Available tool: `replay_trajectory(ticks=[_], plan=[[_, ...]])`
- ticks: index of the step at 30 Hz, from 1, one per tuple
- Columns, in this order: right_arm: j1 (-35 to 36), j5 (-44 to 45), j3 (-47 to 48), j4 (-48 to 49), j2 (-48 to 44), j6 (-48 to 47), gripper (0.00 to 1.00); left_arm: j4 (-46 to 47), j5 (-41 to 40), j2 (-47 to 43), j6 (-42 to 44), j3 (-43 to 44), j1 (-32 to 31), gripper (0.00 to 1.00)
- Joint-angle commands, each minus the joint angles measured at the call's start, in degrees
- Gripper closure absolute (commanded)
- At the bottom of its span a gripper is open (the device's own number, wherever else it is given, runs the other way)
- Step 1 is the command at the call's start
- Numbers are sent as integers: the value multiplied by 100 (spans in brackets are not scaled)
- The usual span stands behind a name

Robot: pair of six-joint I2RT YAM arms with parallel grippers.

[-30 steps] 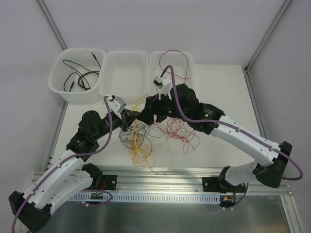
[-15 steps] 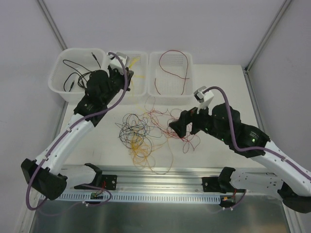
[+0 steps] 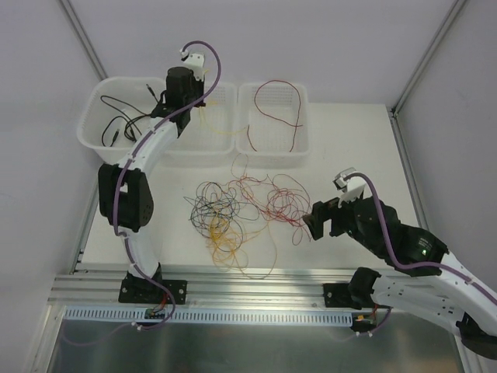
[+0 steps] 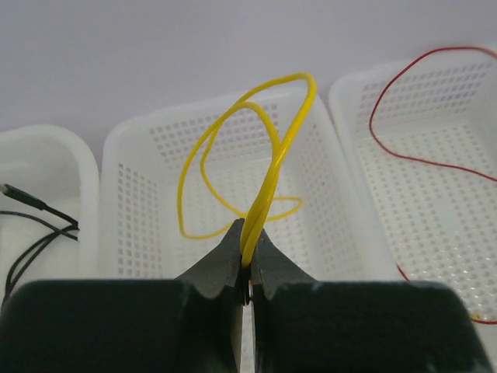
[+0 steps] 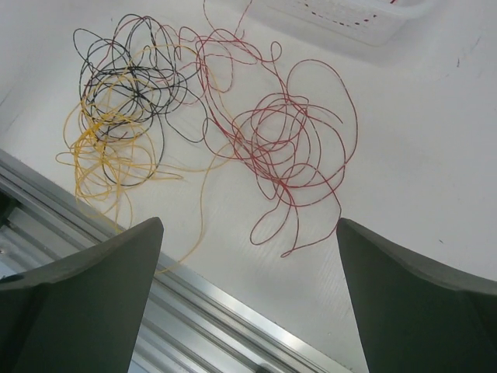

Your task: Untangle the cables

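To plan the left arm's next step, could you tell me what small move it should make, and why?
Probably open the left gripper and let the yellow cable fall: it hangs pinched above the middle basket, while the black cable lies in the left basket and the red cable in the right basket.

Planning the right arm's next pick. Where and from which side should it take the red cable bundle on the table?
Take the red cable bundle by its loose loop at the near right edge, descending from the right, where the open right pincer hovers. That loop lies alone on bare table; the bundle's left side overlaps the black and yellow cables.
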Motion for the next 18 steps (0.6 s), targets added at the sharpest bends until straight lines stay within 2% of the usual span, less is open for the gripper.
replay_trajectory(ticks=[1, 5, 8, 9, 11, 12, 13, 17, 18], plan=[[7, 285, -117, -101, -202, -94, 0, 27, 51, 554, -235, 523, 202, 100], [7, 346, -152, -224, -193, -94, 0, 0, -45, 1266, -411, 744, 343, 100], [7, 381, -231, -251, -105, -51, 0, -17, -133, 1329, -420, 736, 352, 88], [7, 364, -240, -251, -79, -33, 0, -17, -133, 1277, -394, 709, 352, 81], [7, 337, -249, -233, 18, 37, 0, -26, -203, 1067, -385, 543, 352, 51], [7, 329, -240, -233, 53, 64, 0, -26, -326, 978, -411, 481, 360, 42], [-1, 311, -232, -224, 79, 90, 0, -35, -327, 873, -403, 315, 352, 25], [-1, 294, -127, -391, 377, 239, 0, -219, 111, -187, -875, -318, 352, 1], [-1, 276, -48, -444, 465, 309, 0, -376, 548, -418, -1217, -511, 334, 1]])
